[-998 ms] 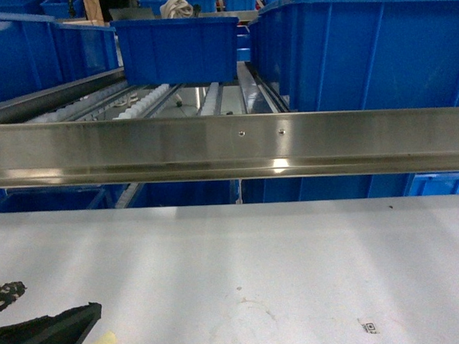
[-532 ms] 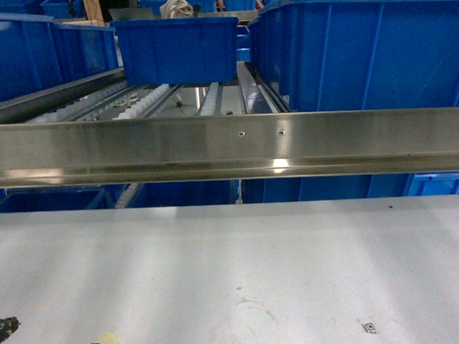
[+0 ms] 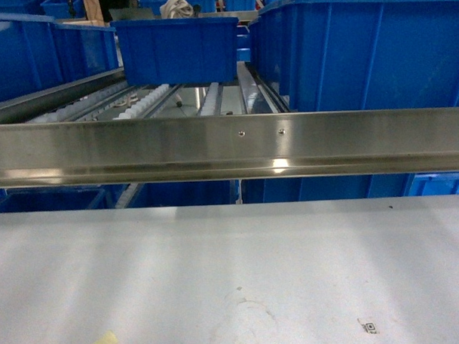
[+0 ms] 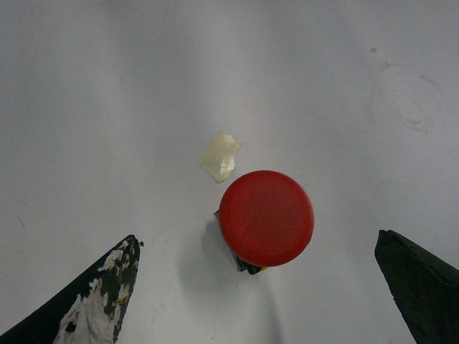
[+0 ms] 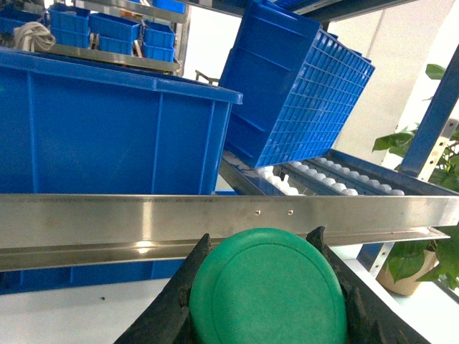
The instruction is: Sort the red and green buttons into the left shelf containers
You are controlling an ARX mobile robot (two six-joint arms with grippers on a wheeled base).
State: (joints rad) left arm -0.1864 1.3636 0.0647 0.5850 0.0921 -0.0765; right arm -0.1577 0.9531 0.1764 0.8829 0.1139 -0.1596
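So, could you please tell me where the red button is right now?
The red button stands on the white table between the left gripper fingers, untouched, beside a pale scrap; head view shows it bottom left.

Left gripper (image 4: 262, 287) spread wide, fingertips at the wrist frame's bottom corners. Right gripper (image 5: 262, 287) clamped, fingers low-centre.

The button (image 4: 266, 218) under the left wrist camera has a plain red cap over a dark body, standing on a white table (image 4: 107, 107) beside a pale yellowish scrap (image 4: 220, 156). The left gripper (image 4: 258, 287) has black fingers (image 4: 93, 301), the left one blotched with white. The right gripper (image 5: 262, 287), also black, frames a plain green cap (image 5: 267, 288). Far across the table, the bins (image 3: 361, 50) are bright blue behind a silver rail (image 3: 228, 145). At far right in the right wrist view, a plant (image 5: 430, 251) has green leaves.
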